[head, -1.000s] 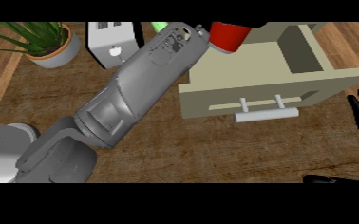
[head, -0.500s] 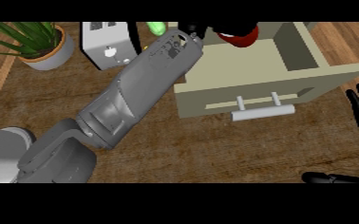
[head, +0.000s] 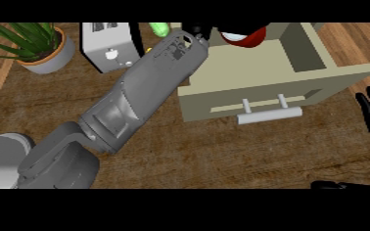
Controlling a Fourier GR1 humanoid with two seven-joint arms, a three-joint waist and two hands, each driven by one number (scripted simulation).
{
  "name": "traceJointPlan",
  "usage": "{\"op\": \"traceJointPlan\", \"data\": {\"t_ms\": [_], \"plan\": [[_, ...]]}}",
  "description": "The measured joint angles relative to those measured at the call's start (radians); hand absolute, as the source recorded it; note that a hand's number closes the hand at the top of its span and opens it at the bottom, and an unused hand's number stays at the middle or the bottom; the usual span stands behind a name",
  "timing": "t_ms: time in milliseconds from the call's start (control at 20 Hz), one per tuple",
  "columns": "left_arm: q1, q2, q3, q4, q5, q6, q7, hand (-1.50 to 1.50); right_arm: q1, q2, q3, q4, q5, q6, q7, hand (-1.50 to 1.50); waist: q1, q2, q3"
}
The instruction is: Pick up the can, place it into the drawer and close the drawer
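Wooden counter (head: 239,151) carries an open drawer (head: 289,85) near its far right corner. Left hand (head: 206,31), at the far edge, is curled round the red can (head: 242,36), held over the far part of the drawer's cavity. Cavity spreads to both sides of the can and nearer. Right hand (head: 362,103) shows only at the right edge; fingers cannot be judged. Left arm is nearer; next move presumably lowers the can into the drawer.

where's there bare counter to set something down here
Bare wooden counter lies in front of the beige drawer unit, right of the grey left forearm. Crowded along the back: potted green plant, white toaster, red can.
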Motion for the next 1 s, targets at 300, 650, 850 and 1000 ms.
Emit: {"op": "traceJointPlan", "data": {"t_ms": [300, 650, 850, 1000], "plan": [[0.009, 0.0, -0.001, -0.003, 0.038, 0.023, -0.024, -1.5, -0.001, -0.004, 0.02, -0.028, 0.065, -0.011, -0.02, -1.5, 0.003, 0.0, 0.0], [0.025, 0.0, 0.006, -0.029, 0.095, 0.04, -0.047, -1.5, -0.024, -0.076, 0.038, -0.072, 0.209, -0.001, -0.075, -1.5, 0.011, -0.001, -0.001], [0.024, 0.0, 0.016, -0.048, 0.132, 0.05, -0.066, -1.5, -0.03, -0.099, 0.07, -0.084, 0.302, -0.003, -0.116, -1.5, 0.02, -0.003, -0.001], [0.021, 0.0, 0.031, -0.044, 0.15, 0.049, -0.092, -1.5, -0.053, -0.125, 0.09, -0.077, 0.386, -0.011, -0.128, -1.5, 0.038, -0.005, -0.002]]}}
